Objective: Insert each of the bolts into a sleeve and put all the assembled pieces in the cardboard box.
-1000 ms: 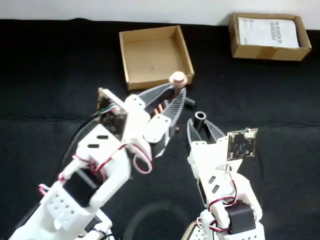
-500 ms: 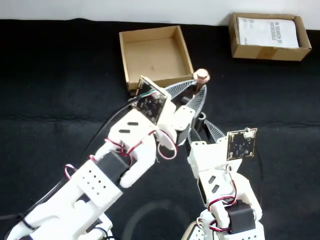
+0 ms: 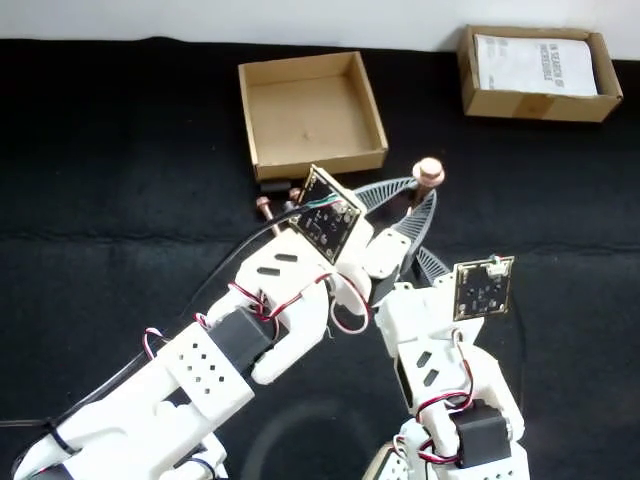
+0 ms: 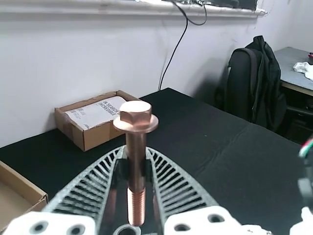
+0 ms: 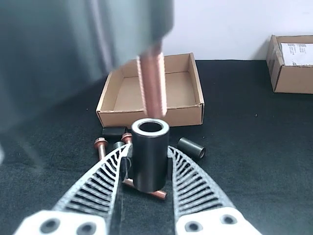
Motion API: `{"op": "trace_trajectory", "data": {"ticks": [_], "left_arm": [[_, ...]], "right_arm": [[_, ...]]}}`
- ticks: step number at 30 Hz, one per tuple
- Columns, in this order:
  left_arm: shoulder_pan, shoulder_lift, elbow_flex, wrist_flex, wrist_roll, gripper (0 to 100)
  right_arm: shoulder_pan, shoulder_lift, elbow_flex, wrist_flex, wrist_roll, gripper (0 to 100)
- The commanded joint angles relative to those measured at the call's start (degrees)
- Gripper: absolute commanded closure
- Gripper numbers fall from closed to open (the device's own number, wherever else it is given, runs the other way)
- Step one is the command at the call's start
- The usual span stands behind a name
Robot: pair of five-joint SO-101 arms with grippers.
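Black table (image 3: pixel 100 150): left pincer (image 4: pixel 135 152) clamped on bolt (image 4: pixel 135 120), just above sleeve (image 5: pixel 149 164) clamped in right pincer (image 5: pixel 148 152)

I faced a white wall (image 4: pixel 73 49) with a black cable (image 4: pixel 173 54) hanging down it; a black backpack (image 4: pixel 257 83) sat beyond my black-clothed table (image 4: pixel 234 161).

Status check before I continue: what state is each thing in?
Left end effector: shut on bolt.
Bolt: upright, head up, tip over sleeve, not inserted.
Right end effector: shut on sleeve.
Sleeve: upright, bore empty.
Cardboard box: open, nothing inside.
Loose sleeve: lying on its side.
Loose bolts: lying flat.
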Motion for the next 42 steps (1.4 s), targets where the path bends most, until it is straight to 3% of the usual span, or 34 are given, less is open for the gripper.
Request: {"op": "trace_trajectory", "data": {"ticks": [1, 28, 36, 42], "left_arm": [[0.1, -0.1, 0.7, -1.5, 0.1, 99], [0.0, -0.5, 6.5, 0.6, -0.3, 99], [-0.2, -0.6, 4.3, 13.5, 0.0, 74], [-0.2, -2.3, 2.6, 20.3, -0.1, 72]], "right_arm": [[-0.2, -0.6, -0.2, -1.5, -0.3, 99.1], [0.0, -0.7, -0.3, -1.5, -0.1, 99.1], [0.0, -0.3, -0.6, -1.5, 0.1, 99.1], [0.1, -0.2, -0.7, -1.5, 0.1, 99.1]]}}
